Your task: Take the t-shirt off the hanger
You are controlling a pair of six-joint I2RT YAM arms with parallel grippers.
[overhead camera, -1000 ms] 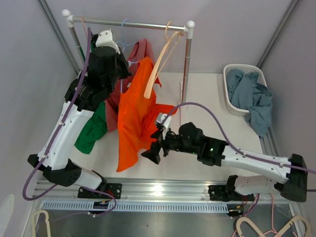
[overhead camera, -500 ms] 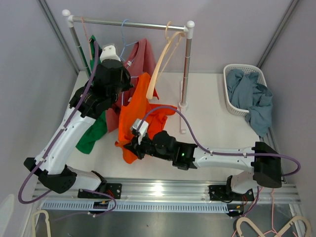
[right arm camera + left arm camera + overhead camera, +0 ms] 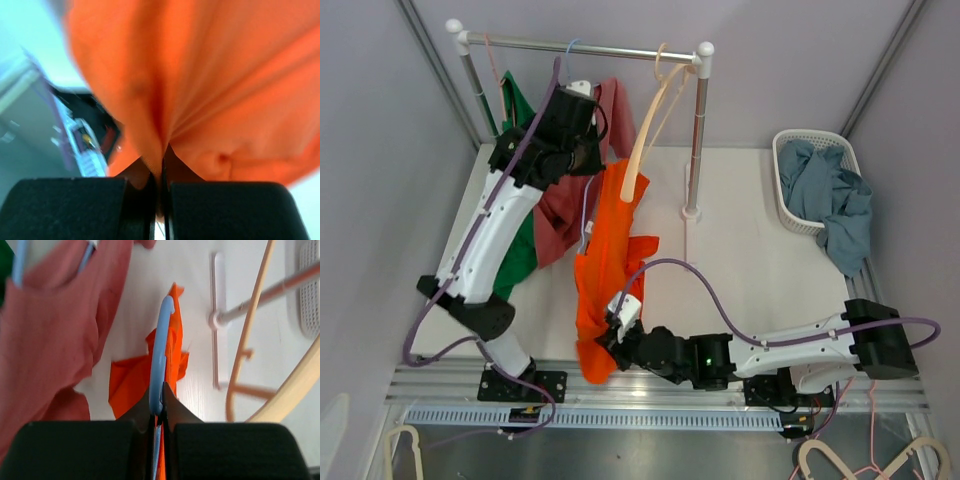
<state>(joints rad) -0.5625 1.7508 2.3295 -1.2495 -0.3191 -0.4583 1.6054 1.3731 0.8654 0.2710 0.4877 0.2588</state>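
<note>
From above, the left gripper (image 3: 582,112) sits high under the clothes rail (image 3: 580,47), its jaws pressed together on a blue hanger (image 3: 586,210). The orange t-shirt (image 3: 605,250) stretches from that hanger down to the tabletop's near edge, left of centre, where the right gripper (image 3: 610,345) pinches its lower end. A pink garment (image 3: 560,200) and a green one (image 3: 520,255) hang to its left. A wooden hanger (image 3: 645,130) hangs to its right.

In the left wrist view, the left gripper (image 3: 159,396) clamps the blue hanger (image 3: 161,350), with crumpled orange t-shirt (image 3: 127,390) below it.

In the right wrist view, the right gripper (image 3: 161,165) has its jaws closed on a fold of the orange t-shirt (image 3: 225,75), which fills most of the view.
</note>
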